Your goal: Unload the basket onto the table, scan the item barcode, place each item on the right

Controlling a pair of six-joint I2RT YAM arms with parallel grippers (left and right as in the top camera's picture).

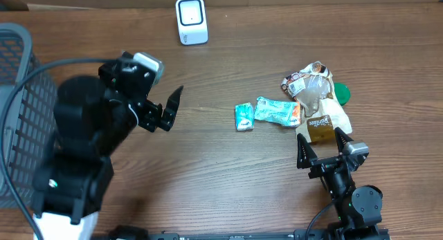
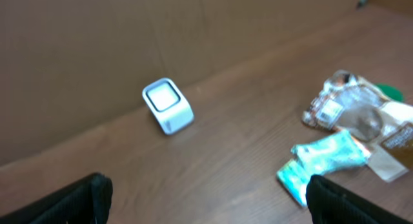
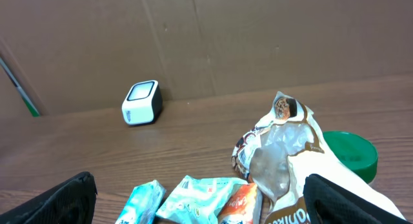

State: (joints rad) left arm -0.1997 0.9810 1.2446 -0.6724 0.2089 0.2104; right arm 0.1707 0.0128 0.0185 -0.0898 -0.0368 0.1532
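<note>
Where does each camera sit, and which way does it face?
Overhead: above the table, looking straight down; left pincer and right pincer both show.
Left wrist: on the left arm, facing the white scanner at the back wall; its dark fingertips show.
Right wrist: low by the clear bag, facing the same wall; its fingertips show too.
Shared: all three see the scanner and teal packets.

white scanner [image 3: 141, 102], snack packets [image 3: 193, 199], green lid [image 3: 352, 155]

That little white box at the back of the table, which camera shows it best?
The overhead view: the white box is sharp, whole and unobstructed, with its dark-rimmed window in plain sight. The left wrist view shows it larger but blurred. The right wrist view shows it small and at an angle.
</note>
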